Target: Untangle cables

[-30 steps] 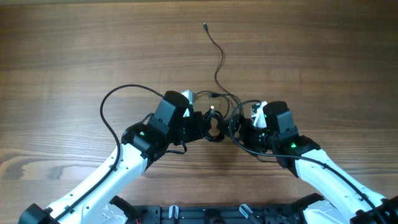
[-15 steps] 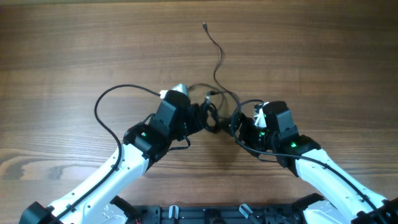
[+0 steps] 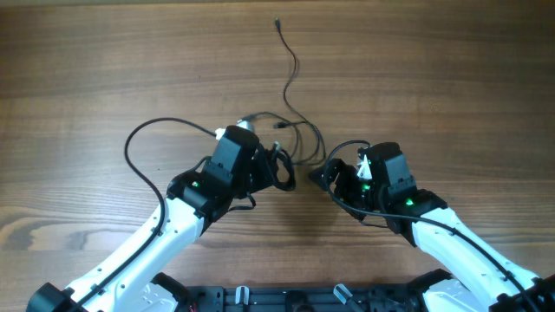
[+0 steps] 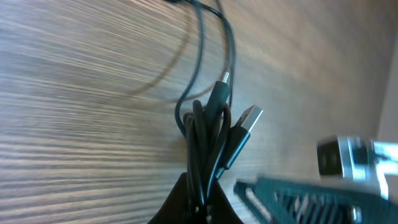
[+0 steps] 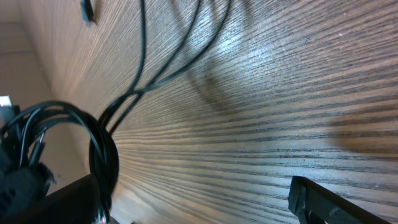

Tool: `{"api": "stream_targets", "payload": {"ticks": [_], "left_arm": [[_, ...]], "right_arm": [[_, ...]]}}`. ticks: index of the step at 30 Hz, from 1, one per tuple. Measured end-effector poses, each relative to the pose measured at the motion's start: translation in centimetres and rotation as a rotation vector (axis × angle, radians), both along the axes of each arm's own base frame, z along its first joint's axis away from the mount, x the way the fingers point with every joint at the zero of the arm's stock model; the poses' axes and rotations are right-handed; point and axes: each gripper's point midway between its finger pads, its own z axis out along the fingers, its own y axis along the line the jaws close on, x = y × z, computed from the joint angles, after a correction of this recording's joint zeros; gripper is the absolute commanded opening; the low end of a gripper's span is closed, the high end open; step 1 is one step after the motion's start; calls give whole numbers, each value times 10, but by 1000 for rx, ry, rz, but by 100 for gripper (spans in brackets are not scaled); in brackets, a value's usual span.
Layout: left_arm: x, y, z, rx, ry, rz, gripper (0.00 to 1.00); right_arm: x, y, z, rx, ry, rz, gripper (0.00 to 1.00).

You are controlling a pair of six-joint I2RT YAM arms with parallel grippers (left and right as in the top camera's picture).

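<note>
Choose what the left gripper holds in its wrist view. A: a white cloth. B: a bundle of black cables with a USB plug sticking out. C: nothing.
B: the left gripper pinches the bundle of black cables, and a USB plug juts from it.

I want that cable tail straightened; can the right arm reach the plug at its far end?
Probably, though a stretch: the plug lies alone on the table, only thin cable between it and the right gripper.
</note>
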Motion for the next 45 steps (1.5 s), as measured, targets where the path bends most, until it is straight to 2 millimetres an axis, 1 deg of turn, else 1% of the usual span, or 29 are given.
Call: {"api": "stream_targets", "payload": {"ticks": [3,6,9,13,15,18,21,23,24,25,26,27,28,30,31,33,35,36,37,38,39,40,41,42,43,44,45], "left_arm": [[-4,-20,13,-45,-82,-177,4],[-5,-28,20,-68,-127,-255,4],[-6,-30,20,-68,-139,-279,4],[-8,-31,21,-60,-161,-322,4],[-9,-32,21,-51,-177,-347,4],[-10,-29,18,-32,-178,-357,4],[-11,-26,15,-12,-168,-348,5],[-11,-26,10,-6,-154,-348,13],[-10,-26,1,7,-131,-350,14],[-10,-25,-6,18,-112,-350,30],[-8,-22,-21,54,-75,-333,40],[-6,-19,-27,74,-64,-315,61],[-2,-13,-32,97,-49,-266,100],[6,-3,-38,130,-34,-187,100],[9,0,-37,131,-30,-154,100],[16,11,-30,137,-46,-98,100],[24,26,-18,152,-82,-36,100],[29,33,-13,160,-102,-5,86],[31,41,-13,187,-111,7,74],[25,47,-19,241,-98,-31,63],[20,50,-23,273,-89,-64,57],[14,54,-27,303,-73,-90,54],[8,58,-33,349,-60,-144,55],[7,59,-38,376,-61,-184,68],[6,59,-47,405,-56,-231,75],[7,59,-53,429,-58,-275,80],[10,58,-61,453,-71,-325,81]], "right_arm": [[0,0,0,0,0,0,100],[0,0,0,0,0,0,100],[2,-1,0,0,1,-20,100],[14,-13,-4,-19,47,-185,100],[22,-15,-1,-16,27,-222,100],[24,-16,-1,-25,7,-217,100],[24,-17,-1,-54,-35,-170,100],[25,-18,-2,-72,-49,-162,100],[25,-20,-3,-84,-50,-164,100],[24,-22,-5,-96,-48,-167,100],[25,-24,-6,-103,-50,-172,100],[25,-25,-6,-110,-52,-177,100],[26,-26,-7,-116,-53,-181,100],[27,-29,-8,-133,-60,-192,100],[27,-30,-8,-135,-61,-194,100],[28,-31,-8,-142,-64,-200,99],[28,-31,-8,-144,-65,-198,100],[29,-32,-8,-146,-67,-200,100],[29,-32,-8,-147,-67,-201,100],[29,-32,-8,-149,-68,-203,100],[29,-32,-8,-150,-67,-202,100],[29,-32,-8,-150,-67,-203,100],[29,-32,-8,-149,-67,-202,100],[29,-32,-8,-149,-67,-203,100],[29,-32,-8,-150,-67,-203,100],[29,-32,-8,-149,-67,-203,100],[29,-32,-9,-150,-67,-203,100]]}}
